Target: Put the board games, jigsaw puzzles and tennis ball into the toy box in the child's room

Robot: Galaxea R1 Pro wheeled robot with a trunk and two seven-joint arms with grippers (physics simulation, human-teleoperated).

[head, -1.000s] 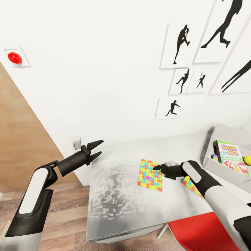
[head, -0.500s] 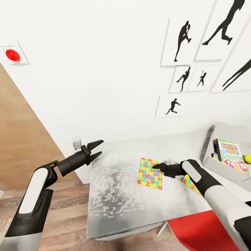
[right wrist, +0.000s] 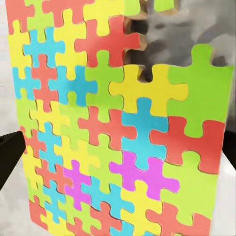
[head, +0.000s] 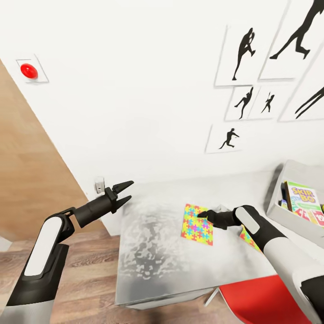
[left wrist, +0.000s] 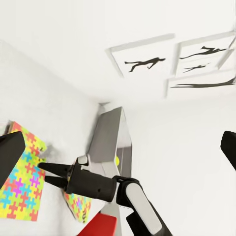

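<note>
Jigsaw puzzles are the business of this moment, and reading the head view from the left, the first thing met is the black two-fingered left gripper [head: 124,191], held out in the air by the far-left corner of the long light-grey table [head: 153,252] with its fingers parted and nothing between them; it seems parked there to stay clear of the working arm. Further right, a thin flat square jigsaw puzzle of interlocking pink, yellow, green, blue and orange pieces [head: 197,224] lies flat on the tabletop, well apart from the bin it must reach. The black right gripper [head: 203,214] hovers low over that puzzle's far edge, fingertips pointing across it; in the right wrist view the colourful sheet [right wrist: 118,128] spreads between the two dark finger edges, so the jaws look spread and hold nothing, probably lined up to pinch the thin sheet by an edge, since a flat piece gives no other purchase. Just beside the right forearm, a second puzzle square of the same pattern [head: 246,237] peeks out, mostly hidden by the arm. At the far right stands the shallow light-grey open toy box with flared sides [head: 294,220], already holding the yellow-green "Skip-Bo" board game box [head: 305,200] leaning inside it. Both puzzles therefore appear still to be moved.
</note>
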